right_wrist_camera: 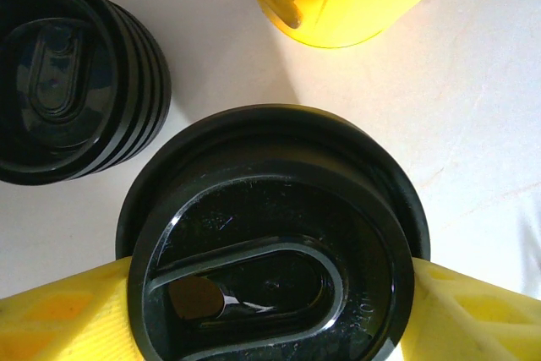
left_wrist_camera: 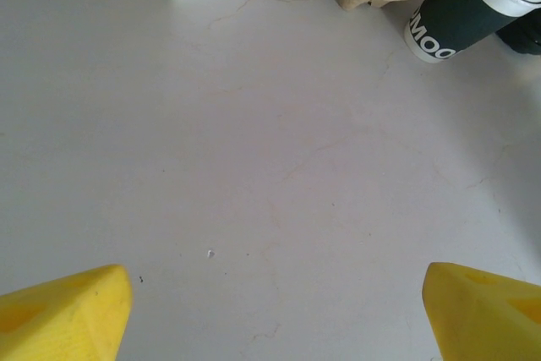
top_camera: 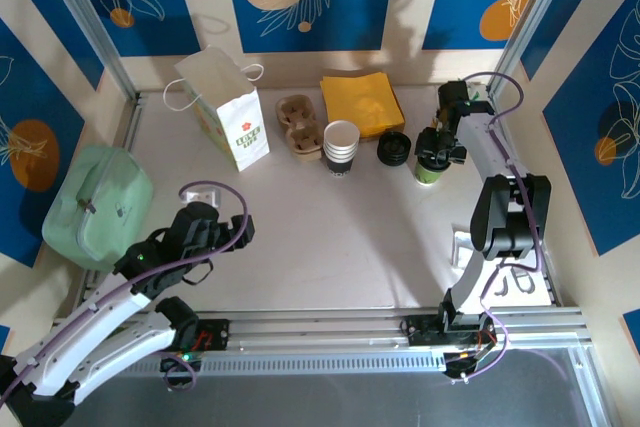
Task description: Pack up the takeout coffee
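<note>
pale table (top_camera: 330, 237); right gripper (right_wrist_camera: 270, 302) clasps takeout coffee (right_wrist_camera: 270, 200); left gripper (left_wrist_camera: 270, 310) spread

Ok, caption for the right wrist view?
Lidded takeout coffee straddled by the right gripper, loose lid stack alongside.

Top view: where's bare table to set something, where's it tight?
Free: wide middle of the table, bordered by left claw, cup stack and right arm. Crowded: back row, paper bag through lids to takeout coffee in right claw.
</note>
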Robot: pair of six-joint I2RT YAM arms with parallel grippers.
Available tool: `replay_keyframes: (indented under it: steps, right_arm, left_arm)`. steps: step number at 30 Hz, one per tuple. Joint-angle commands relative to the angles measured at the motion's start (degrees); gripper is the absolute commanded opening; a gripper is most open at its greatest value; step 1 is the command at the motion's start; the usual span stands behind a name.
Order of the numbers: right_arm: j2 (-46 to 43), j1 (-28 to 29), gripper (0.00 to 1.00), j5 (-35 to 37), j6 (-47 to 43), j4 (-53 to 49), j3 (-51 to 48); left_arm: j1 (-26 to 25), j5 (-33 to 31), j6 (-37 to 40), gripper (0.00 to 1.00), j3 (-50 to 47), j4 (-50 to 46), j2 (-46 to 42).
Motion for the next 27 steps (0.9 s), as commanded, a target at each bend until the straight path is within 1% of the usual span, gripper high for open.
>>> replay_keyframes:
  steps: [1, 4, 7, 13, 19, 27]
  right_arm:
    - [1.24, -0.25, 0.69, -1.65, -0.15, -2.09, 2.17]
    - [2.13, -0.25, 0.7, -2.01, 0.11, -2.97, 2.7]
    - [2.89, -0.34, 0.72, -4.33, -0.19, -3.77, 3.32]
    - [2.98, -0.42, 0.78, -4.29, 0.53, -5.15, 4.82]
    - [3.5, -1.31, 0.78, -6.78, 1.39, -7.82, 7.71]
    - [3.68, -1.37, 0.8, -6.4, 1.19, -9.84, 10.56]
  left_arm:
    - [0.69, -1.26, 0.02, 0.89, 1.23, -1.51, -0.69]
    - [0.68, -1.24, -0.05, 0.89, 1.01, -1.18, -0.8]
    - [0.68, -0.98, -0.31, 0.89, 1.0, -0.99, -0.75]
    - [0.68, -0.87, 0.02, 0.89, 1.66, -1.14, -0.53]
    - [0.74, -1.06, 0.33, 0.9, 1.95, -1.6, -0.65]
    - [0.69, -1.02, 0.22, 0.9, 2.13, -1.98, -0.83]
